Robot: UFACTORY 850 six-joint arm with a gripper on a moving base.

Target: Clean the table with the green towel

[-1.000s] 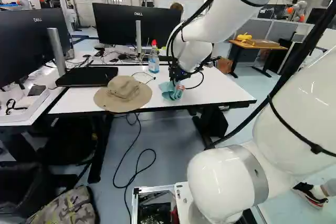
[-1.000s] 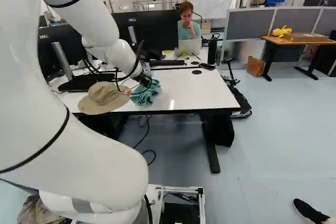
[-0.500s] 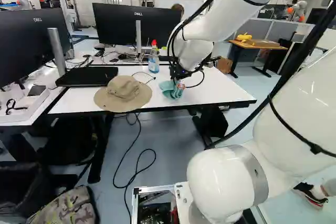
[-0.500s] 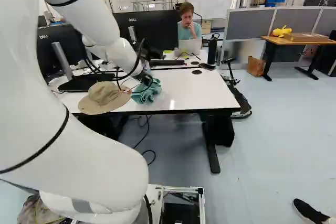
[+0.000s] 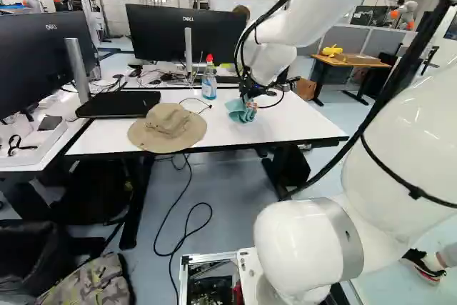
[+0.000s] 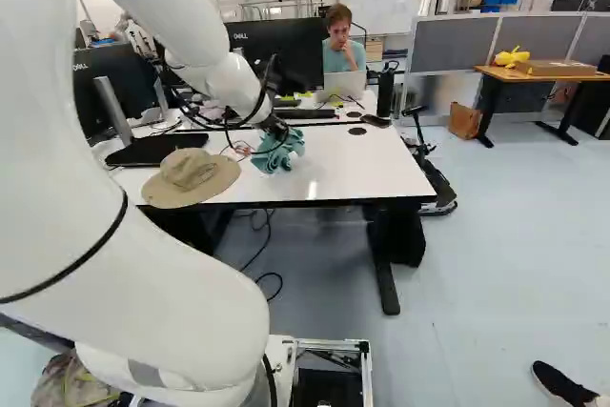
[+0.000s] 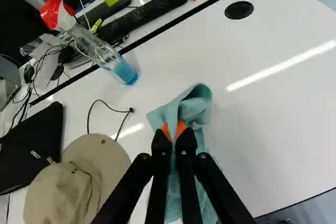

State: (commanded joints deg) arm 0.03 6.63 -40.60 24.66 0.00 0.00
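Note:
In the left base view my gripper [image 5: 250,99] is held well above the white table [image 5: 314,131], over the green towel [image 5: 240,112]. The wrist view shows the gripper [image 7: 175,134] shut on the towel [image 7: 195,107], its orange pads pinching a fold. The cloth bunches up ahead of the fingers and trails under them. In the right base view the crumpled towel [image 6: 276,152] hangs below the gripper over the table's surface; whether any of it touches cannot be told.
A tan hat [image 5: 168,127] lies beside the towel, with a thin black cable [image 7: 107,106] near it. A spray bottle [image 7: 113,62] stands farther back. Behind are a black laptop [image 5: 118,103], monitors [image 5: 187,32] and a keyboard [image 7: 142,17]. Another robot [image 5: 405,13] stands far off.
The arm has shifted back and to the right over the table, away from the hat, carrying the towel with it. The base and the hat have stayed put.

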